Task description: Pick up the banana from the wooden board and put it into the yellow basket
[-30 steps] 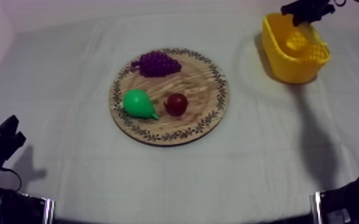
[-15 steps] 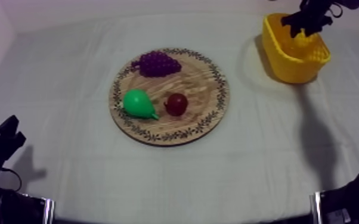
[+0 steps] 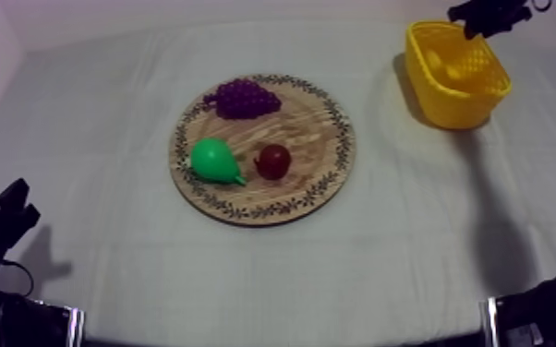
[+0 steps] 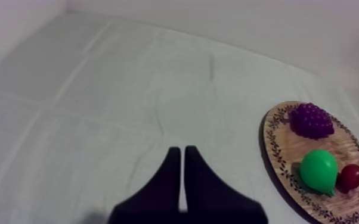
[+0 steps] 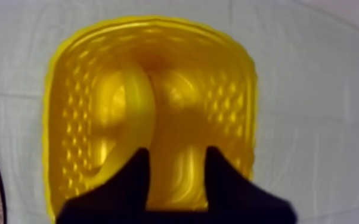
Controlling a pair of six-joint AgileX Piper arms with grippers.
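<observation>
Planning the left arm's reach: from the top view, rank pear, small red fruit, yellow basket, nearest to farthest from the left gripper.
1. Pear, leftmost, nearest the left gripper.
2. Small red fruit, just right of it.
3. Yellow basket, far right.

One round wooden board [image 3: 317,127] is sitting out, and one yellow basket [image 3: 448,103] is standing apart from it. Four toy fruits are showing in all: one pear [image 3: 213,160], one bunch of grapes [image 3: 242,97] and one small red fruit [image 3: 273,161] are lying on the board, and one banana [image 5: 137,101] is lying in the basket.
</observation>
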